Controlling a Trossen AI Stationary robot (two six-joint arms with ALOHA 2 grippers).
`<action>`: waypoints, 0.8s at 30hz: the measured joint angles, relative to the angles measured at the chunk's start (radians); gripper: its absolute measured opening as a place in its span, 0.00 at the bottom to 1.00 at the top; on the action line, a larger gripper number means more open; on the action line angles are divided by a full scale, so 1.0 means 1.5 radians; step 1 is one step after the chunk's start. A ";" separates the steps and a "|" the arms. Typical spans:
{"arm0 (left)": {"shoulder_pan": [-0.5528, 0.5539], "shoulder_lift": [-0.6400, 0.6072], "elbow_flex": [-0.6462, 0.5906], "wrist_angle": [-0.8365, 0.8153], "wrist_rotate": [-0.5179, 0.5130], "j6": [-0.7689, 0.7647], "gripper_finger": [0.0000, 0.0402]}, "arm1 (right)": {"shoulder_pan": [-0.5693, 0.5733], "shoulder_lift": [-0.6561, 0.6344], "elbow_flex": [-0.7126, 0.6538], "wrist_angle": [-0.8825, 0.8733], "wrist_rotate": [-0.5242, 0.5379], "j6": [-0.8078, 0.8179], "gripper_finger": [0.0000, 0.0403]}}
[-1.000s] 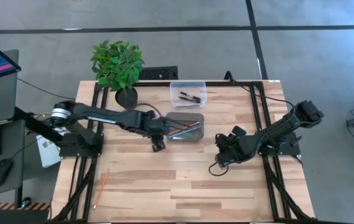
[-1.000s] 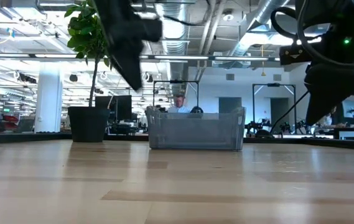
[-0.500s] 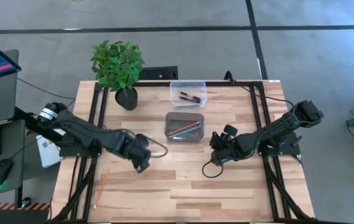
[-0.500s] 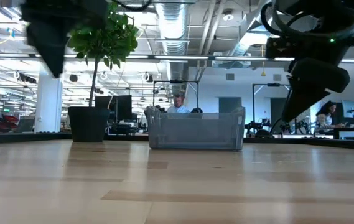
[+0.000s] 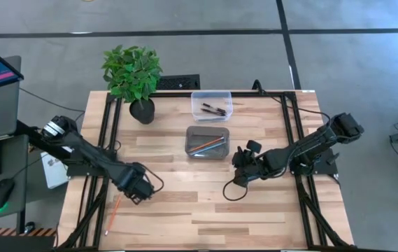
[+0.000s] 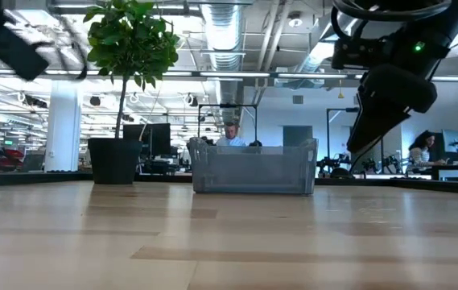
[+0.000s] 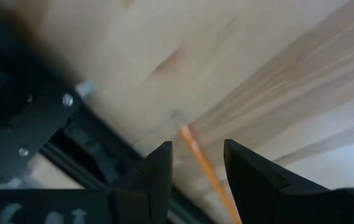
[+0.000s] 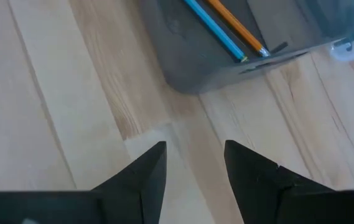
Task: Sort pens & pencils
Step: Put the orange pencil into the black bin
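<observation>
I saw the left gripper (image 5: 138, 189) hanging near the front left corner of the pale wooden table (image 5: 254, 210), with its fingers apart, just beside the loose orange pencil (image 5: 113, 211) lying on the wood close to the left edge. In the left wrist view this pencil (image 7: 201, 163) showed between the two dark fingers (image 7: 158, 171). The right gripper (image 5: 242, 166) waited near the table's middle, fingers also apart. The grey plastic tray (image 5: 193, 133) held one orange and one light blue pencil (image 8: 217, 30). The black pens (image 5: 213, 108) lay in the clear plastic box (image 5: 196, 97) at the back edge.
</observation>
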 joint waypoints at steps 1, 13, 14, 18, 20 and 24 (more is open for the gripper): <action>-0.002 0.000 -0.013 0.001 0.015 0.006 0.34 | 0.000 0.000 0.000 0.003 0.000 0.000 0.46; -0.005 0.001 -0.096 0.069 0.068 0.212 0.29 | 0.000 0.000 0.000 0.019 0.000 0.000 0.46; -0.005 0.001 -0.096 0.069 0.063 0.180 0.29 | 0.000 0.000 0.000 0.019 -0.001 0.000 0.46; 0.008 0.001 -0.096 0.077 0.062 -0.032 0.28 | 0.000 0.000 0.000 0.021 -0.001 0.000 0.46; 0.009 0.001 -0.096 0.097 0.073 -0.094 0.28 | -0.002 0.000 0.000 0.021 -0.001 -0.005 0.46; -0.003 0.003 -0.095 0.137 0.078 -0.132 0.28 | -0.002 0.000 0.000 0.021 -0.001 -0.006 0.46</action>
